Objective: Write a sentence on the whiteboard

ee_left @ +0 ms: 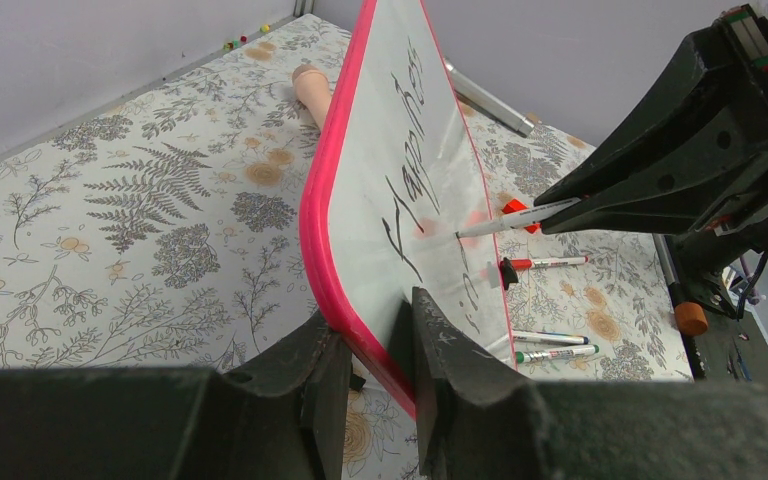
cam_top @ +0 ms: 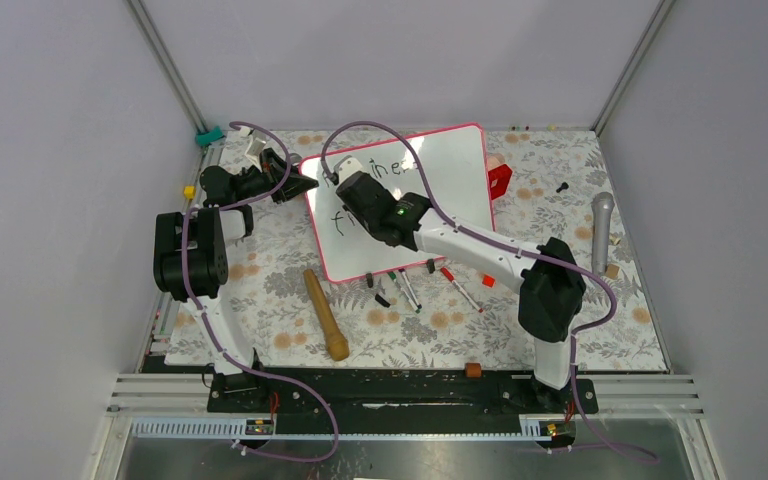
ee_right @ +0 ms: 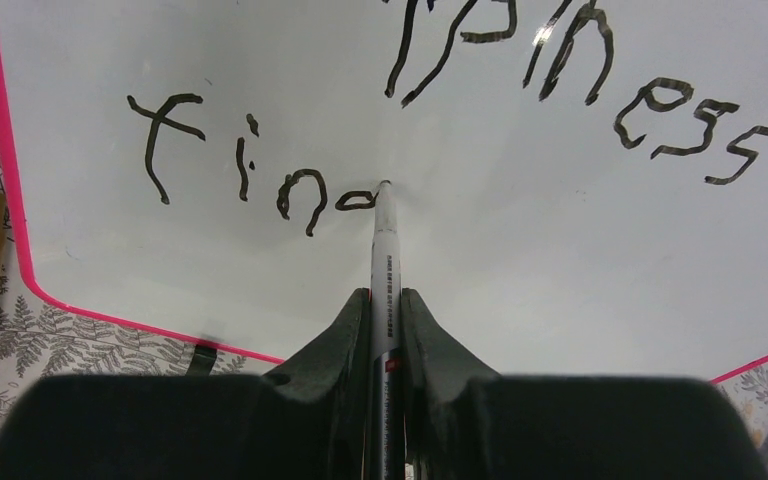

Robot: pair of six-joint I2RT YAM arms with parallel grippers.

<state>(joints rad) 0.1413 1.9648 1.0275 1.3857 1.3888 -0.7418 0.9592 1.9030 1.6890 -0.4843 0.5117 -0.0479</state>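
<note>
1. From above, the whiteboard [cam_top: 450, 185] is held at a slant over the flowered table [cam_top: 580, 320], far of centre and turned a little. The left gripper [cam_top: 305, 183] meets the board's left edge. The right gripper [cam_top: 340, 182] reaches over the board's left half and covers part of the sentence [cam_top: 388, 168]. Spare markers [cam_top: 407, 290] lie just beside the near edge, and a wooden stick [cam_top: 325, 315] lies near them to the left.

2. In the left wrist view, the left gripper's fingers are nearly closed on the pink frame, one on each face of the board. I judge that this hold is there so the board does not slide when the pen pushes on it. The marker [ee_left: 515, 215] comes in from the right with its tip on the white surface.

3. In the right wrist view, the right gripper's fingers are closed tight around the marker's barrel, which sticks out straight ahead, so the tip leads the hand. The upper line reads "Happiness" as far as it shows. The lower line reads "fin", then a round stroke where the tip now touches, probably the start of "d". So the second word is unfinished and more words remain.
</note>
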